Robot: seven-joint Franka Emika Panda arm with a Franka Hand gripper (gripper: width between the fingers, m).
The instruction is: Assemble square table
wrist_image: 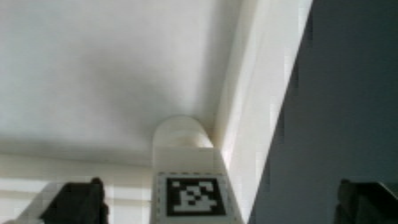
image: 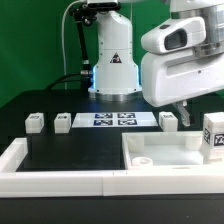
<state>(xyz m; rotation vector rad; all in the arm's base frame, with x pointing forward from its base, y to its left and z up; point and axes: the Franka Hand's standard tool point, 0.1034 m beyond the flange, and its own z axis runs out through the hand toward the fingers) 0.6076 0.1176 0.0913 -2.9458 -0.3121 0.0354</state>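
Note:
The white square table top (image: 160, 150) lies at the front on the exterior view's right, and it fills much of the wrist view (wrist_image: 107, 70). Two short white legs (image: 34, 122) (image: 62, 121) stand at the left and a third (image: 168, 119) behind the top. A tagged leg (image: 213, 135) stands at the far right. My gripper (image: 186, 112) hangs over the top's far right part. In the wrist view my gripper (wrist_image: 221, 205) is open. Its dark fingertips (wrist_image: 75, 200) stand wide on either side of a tagged leg (wrist_image: 191, 170) without touching it.
The marker board (image: 113, 120) lies in front of the arm's base (image: 115, 70). Long white rim bars (image: 60, 180) edge the black surface at the front and left. A cable (image: 72, 50) runs down beside the base.

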